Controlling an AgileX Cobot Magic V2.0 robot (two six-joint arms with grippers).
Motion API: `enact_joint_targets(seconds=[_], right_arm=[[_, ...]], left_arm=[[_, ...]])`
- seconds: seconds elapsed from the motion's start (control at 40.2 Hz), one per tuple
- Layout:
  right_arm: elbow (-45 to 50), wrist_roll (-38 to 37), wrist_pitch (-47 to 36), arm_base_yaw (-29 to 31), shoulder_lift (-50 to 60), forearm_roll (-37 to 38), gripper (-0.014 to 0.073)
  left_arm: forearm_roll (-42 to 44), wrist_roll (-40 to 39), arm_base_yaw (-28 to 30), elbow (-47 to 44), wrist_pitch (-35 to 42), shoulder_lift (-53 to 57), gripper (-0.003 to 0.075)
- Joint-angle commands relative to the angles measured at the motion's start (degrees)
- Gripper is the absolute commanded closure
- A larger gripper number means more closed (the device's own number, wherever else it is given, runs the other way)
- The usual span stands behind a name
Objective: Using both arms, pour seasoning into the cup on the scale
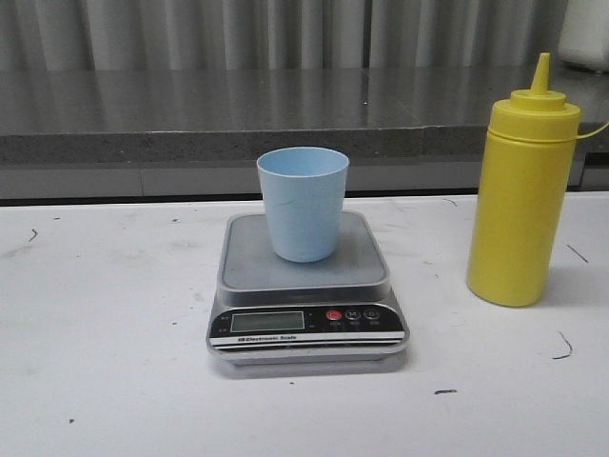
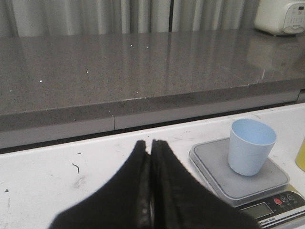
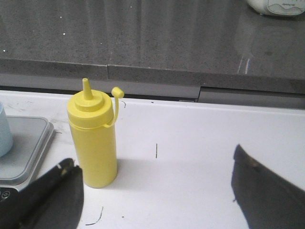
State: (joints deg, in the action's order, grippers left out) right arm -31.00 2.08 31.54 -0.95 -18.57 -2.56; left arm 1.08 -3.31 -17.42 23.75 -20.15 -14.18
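1. The seasoning bottle (image 1: 523,195) stands upright near the right edge of the worktop (image 1: 114,381), long axis vertical, cap flipped off the nozzle on its tether.
2. The cup (image 1: 303,203) stands upright on the scale (image 1: 306,286), mid-worktop, well apart from the bottle.
3. The right gripper (image 3: 157,191) has its fingers spread wide, grasping nothing; the bottle stands just ahead, nearer its scale-side finger.
4. The left gripper (image 2: 151,191) has its fingers pressed together, empty, beside the scale's left side.
5. Judgement: the right arm is nearer the bottle.
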Motion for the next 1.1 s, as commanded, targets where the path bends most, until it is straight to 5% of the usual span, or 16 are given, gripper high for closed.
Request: enact_joint_targets(seconds=[0.0,0.374,0.772,1.071], right_arm=[[-1.9,0.2,-5.1,0.2,-1.0,-0.6,-0.0049],[-1.6,0.2,-22.7,-1.2,-19.4,-3.0,-0.0049],[17.0,0.0,-52.1,-13.1,-32.0,-8.7,-0.0049],[19.2,0.0,-70.0,-17.9,-48.9,-8.9,-0.0049]], left_arm=[[-0.5,-0.7,0.0,1.3,5.3,0.1,0.074],[-0.5,-0.7,0.0,1.3,5.3,0.1,0.074],[-0.5,-0.7,0.0,1.3,5.3,0.1,0.074],[-0.5,-0.7,0.0,1.3,5.3,0.1,0.074]])
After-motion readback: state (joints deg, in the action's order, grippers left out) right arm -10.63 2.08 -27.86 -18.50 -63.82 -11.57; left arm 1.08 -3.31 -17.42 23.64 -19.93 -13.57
